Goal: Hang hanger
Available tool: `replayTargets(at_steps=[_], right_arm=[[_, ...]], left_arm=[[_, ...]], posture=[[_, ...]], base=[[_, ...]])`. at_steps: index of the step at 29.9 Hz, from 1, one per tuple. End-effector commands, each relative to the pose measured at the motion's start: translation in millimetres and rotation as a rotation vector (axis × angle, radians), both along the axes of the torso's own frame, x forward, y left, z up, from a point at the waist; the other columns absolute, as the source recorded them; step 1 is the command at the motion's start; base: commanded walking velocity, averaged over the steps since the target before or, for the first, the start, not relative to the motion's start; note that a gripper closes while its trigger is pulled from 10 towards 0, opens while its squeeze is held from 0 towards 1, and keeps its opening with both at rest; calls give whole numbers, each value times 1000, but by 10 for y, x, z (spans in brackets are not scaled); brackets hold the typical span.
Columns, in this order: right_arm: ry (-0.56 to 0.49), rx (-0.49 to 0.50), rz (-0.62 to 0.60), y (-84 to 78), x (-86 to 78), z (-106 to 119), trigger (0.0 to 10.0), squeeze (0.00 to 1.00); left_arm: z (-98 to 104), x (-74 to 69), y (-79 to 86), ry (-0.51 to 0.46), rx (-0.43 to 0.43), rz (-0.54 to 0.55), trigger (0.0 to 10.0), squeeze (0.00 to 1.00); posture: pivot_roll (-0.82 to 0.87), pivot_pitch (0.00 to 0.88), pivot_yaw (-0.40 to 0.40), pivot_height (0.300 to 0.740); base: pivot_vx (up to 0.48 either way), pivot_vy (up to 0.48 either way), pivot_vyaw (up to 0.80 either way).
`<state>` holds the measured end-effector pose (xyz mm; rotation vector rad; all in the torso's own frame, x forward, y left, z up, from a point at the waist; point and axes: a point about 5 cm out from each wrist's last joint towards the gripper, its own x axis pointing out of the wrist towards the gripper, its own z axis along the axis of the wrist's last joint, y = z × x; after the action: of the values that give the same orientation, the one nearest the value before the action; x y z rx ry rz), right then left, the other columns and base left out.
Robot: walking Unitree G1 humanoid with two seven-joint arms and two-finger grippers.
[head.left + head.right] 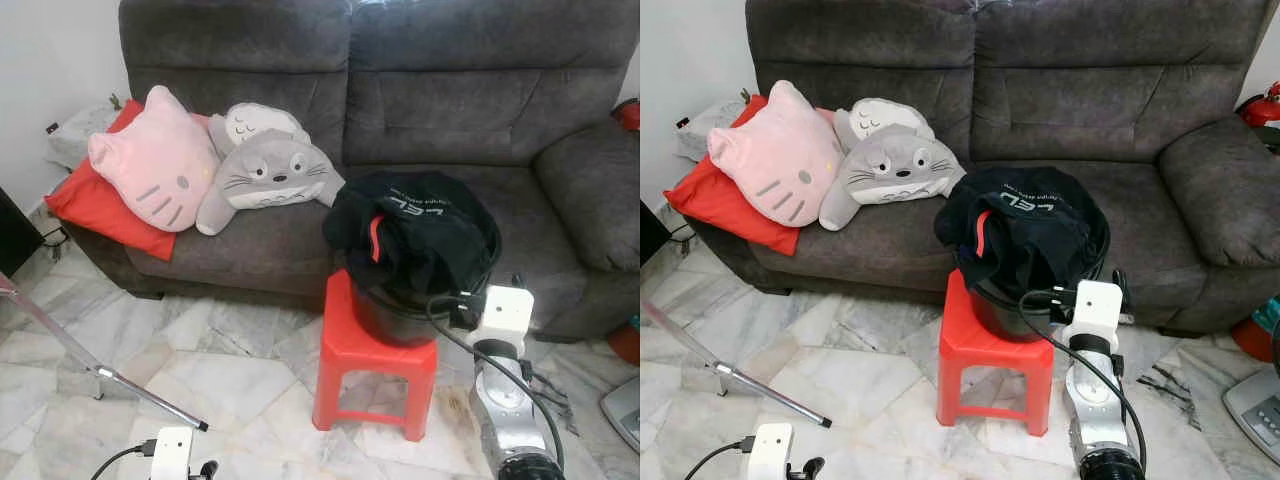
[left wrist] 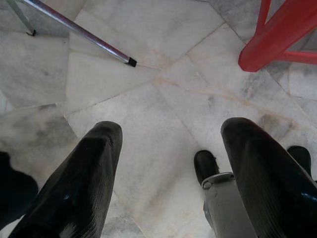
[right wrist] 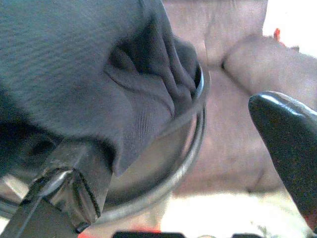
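Bucket (image 1: 400,320): stood upright on red stool (image 1: 350,345), black clothes (image 1: 410,225) heaped over its rim.
Right gripper (image 3: 198,163): fingers apart beside the rim.
Left gripper (image 2: 171,168): fingers apart, aimed at floor (image 2: 163,94).
Hanger axis: cannot tell.

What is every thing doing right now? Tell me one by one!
Black bucket: upright on the red stool, full.
Black clothes: piled in the bucket, spilling over its rim.
Red stool: standing on the marble floor before the sofa.
Right end effector: open, at the bucket's rim, holding nothing.
Left end effector: open, over the floor.
Pink cat cushion: leaning on the red pillow.
Grey plush: lying on the sofa seat.
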<state>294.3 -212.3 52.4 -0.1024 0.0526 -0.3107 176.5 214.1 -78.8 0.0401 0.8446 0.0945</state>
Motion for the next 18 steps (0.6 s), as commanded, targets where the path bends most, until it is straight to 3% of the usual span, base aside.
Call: replayTargets(at_steps=[1, 8, 9, 10, 18], right_arm=[[5, 21, -18, -4, 17, 1, 10000, 0], [-24, 75, 6, 43, 100, 51, 10000, 0], [-32, 76, 14, 52, 109, 66, 5490, 0], [-38, 67, 25, 62, 117, 79, 275, 0], [-50, 54, 43, 90, 142, 104, 0, 0]], left_arm=[[-20, -59, 47, 21, 22, -3, 10000, 0], [-33, -72, 20, 30, 21, -13, 10000, 0], [-33, -73, 21, 31, 21, -13, 10000, 0], [-34, -74, 22, 31, 21, -13, 10000, 0], [-38, -82, 19, 36, 24, -19, 10000, 0]], posture=[[-203, 0, 92, 740], [-203, 0, 91, 740], [-203, 0, 91, 740], [-203, 0, 91, 740], [-199, 0, 91, 740]], base=[[0, 0, 0], [0, 0, 0], [0, 0, 0], [0, 0, 0], [0, 0, 0]])
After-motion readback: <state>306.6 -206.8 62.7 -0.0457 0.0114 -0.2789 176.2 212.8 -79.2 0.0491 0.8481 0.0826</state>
